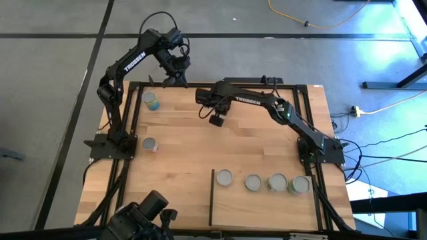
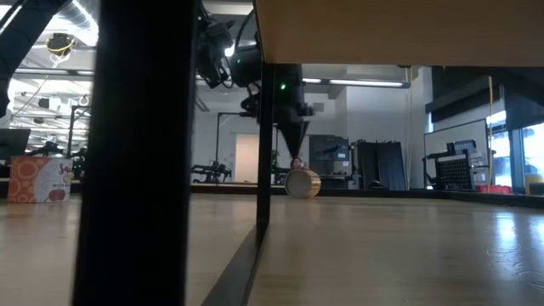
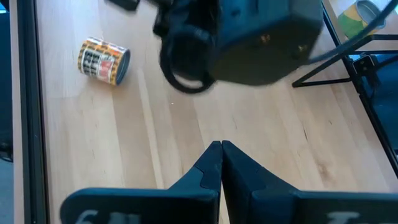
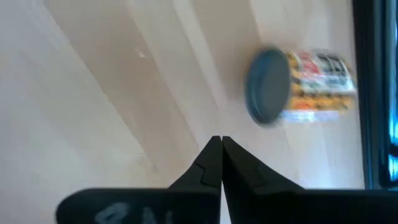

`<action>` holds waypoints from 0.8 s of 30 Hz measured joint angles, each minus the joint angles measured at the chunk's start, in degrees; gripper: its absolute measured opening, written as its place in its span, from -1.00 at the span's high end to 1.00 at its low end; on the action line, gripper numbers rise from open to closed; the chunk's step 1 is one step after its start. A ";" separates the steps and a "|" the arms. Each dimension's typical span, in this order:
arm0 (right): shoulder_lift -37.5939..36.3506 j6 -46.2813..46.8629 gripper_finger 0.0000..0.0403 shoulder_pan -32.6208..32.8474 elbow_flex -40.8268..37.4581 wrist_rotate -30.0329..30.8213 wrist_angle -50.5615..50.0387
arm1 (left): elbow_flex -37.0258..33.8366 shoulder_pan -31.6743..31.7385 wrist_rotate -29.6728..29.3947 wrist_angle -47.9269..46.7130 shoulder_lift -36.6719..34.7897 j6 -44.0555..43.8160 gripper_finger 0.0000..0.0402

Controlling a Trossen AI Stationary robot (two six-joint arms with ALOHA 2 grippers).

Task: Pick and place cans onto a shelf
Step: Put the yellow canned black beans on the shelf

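A can with an orange, yellow and white label lies on its side on the tabletop near the far edge [image 4: 298, 87] [image 3: 104, 60] [image 2: 302, 183]; it does not show in the high view. My right gripper [image 1: 215, 121] [image 4: 221, 142] points down, shut and empty, a short way from this can. My left gripper [image 1: 179, 80] [image 3: 221, 148] is shut and empty above the table's far edge. Two cans stand at the table's left [image 1: 151, 100] [image 1: 149, 144]. Several cans [image 1: 253, 182] stand in a row on the pale shelf [image 1: 267, 213] at the near right.
The shelf's dark edge strip [image 1: 212, 197] runs along its left side; in the low view its underside [image 2: 399, 34] and dark posts [image 2: 140, 153] fill the foreground. Black rails [image 1: 133, 120] frame the table. A camera mount [image 1: 143, 217] sits at the near edge.
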 joint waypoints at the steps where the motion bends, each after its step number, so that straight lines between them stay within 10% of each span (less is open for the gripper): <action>1: -0.12 1.28 0.96 -0.06 0.01 0.36 -1.13 | 0.00 0.00 0.00 0.01 0.00 0.01 1.00; 24: 0.38 1.62 0.94 -0.86 -0.38 3.09 -1.09 | 0.00 0.02 0.39 0.03 0.00 0.07 1.00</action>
